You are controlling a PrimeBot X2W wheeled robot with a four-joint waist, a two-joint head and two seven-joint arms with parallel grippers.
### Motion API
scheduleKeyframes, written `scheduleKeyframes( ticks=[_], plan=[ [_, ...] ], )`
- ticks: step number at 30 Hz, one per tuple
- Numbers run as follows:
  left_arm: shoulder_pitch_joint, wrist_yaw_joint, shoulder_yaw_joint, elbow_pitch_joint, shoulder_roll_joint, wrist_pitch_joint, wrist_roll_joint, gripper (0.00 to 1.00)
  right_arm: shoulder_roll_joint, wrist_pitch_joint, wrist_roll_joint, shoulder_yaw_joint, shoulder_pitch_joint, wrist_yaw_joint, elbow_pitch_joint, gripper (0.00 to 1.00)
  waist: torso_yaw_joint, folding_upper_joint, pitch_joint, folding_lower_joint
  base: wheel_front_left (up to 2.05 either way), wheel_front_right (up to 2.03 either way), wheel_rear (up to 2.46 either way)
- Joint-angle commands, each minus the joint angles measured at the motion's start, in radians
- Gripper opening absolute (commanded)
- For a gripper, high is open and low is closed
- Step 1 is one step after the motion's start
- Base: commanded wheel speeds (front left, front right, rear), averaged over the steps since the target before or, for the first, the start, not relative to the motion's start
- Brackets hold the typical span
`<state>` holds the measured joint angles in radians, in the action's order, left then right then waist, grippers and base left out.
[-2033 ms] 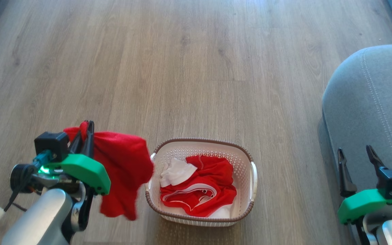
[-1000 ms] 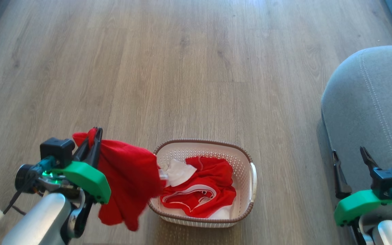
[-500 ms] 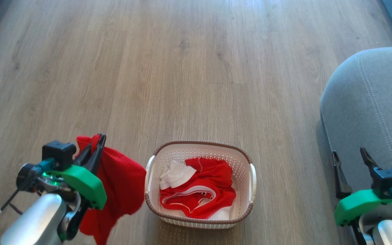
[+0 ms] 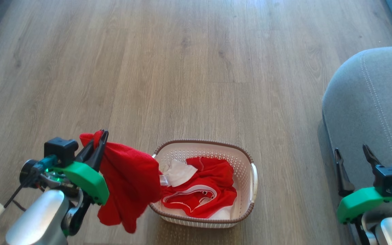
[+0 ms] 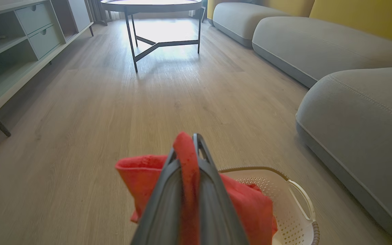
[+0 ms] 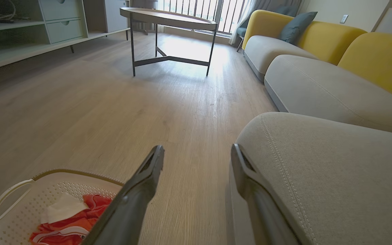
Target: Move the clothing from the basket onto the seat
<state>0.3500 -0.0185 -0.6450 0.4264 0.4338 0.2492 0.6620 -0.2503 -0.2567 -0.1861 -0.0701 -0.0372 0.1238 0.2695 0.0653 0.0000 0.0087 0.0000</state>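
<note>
Left gripper (image 4: 102, 134) is clamped on a bunched fold of one red garment (image 4: 128, 180), which hangs at the left rim of the basket (image 4: 202, 140), while the right gripper (image 4: 350, 148) stands spread and empty by the seat (image 4: 369, 102). Light and limp, the cloth will likely swing or snag, so a gathered fold is the place to pinch. Its long axis runs downward from the grip, loose end lowest; the other clothing (image 4: 199, 194) lies crumpled in the basket.

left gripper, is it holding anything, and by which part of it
The left gripper is shut on a soft bright red fabric garment, pinching a bunched fold at its top edge; the rest hangs below. The open right gripper holds nothing.
</note>
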Motion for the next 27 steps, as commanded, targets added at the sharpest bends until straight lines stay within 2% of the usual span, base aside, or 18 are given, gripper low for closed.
scheduleKeyframes(
  ticks=[1, 7, 11, 19, 27],
  plan=[
    [0.060, -0.005, 0.055, -0.020, 0.025, 0.012, -0.009, 0.00, -0.027, -0.005, -0.008, -0.020, -0.040, 0.007, -0.027, 1.00, 0.001, 0.0000, -0.001, 0.0000, 0.00, 0.00, 0.00],
    [0.052, -0.017, 0.073, -0.016, 0.014, 0.012, -0.031, 0.00, -0.030, -0.005, -0.013, -0.043, -0.042, 0.007, -0.027, 1.00, 0.004, 0.0000, -0.006, 0.0000, 0.00, 0.00, 0.00],
    [0.056, -0.026, 0.073, -0.019, 0.009, 0.012, -0.047, 0.00, -0.039, -0.005, -0.032, -0.111, -0.058, 0.007, -0.029, 1.00, 0.005, 0.0000, -0.004, 0.0000, 0.00, 0.00, 0.00],
    [0.081, -0.037, 0.051, -0.040, -0.014, 0.013, -0.071, 0.00, -0.059, -0.005, -0.082, -0.424, -0.183, 0.007, -0.038, 1.00, 0.007, 0.0000, 0.003, 0.0000, 0.00, 0.00, 0.00],
    [0.124, -0.052, 0.012, -0.046, -0.055, 0.011, -0.086, 0.00, -0.041, -0.005, -0.138, -0.701, -0.354, 0.007, -0.022, 1.00, 0.032, 0.0000, 0.011, 0.0000, 0.00, 0.00, 0.00]
  ],
)
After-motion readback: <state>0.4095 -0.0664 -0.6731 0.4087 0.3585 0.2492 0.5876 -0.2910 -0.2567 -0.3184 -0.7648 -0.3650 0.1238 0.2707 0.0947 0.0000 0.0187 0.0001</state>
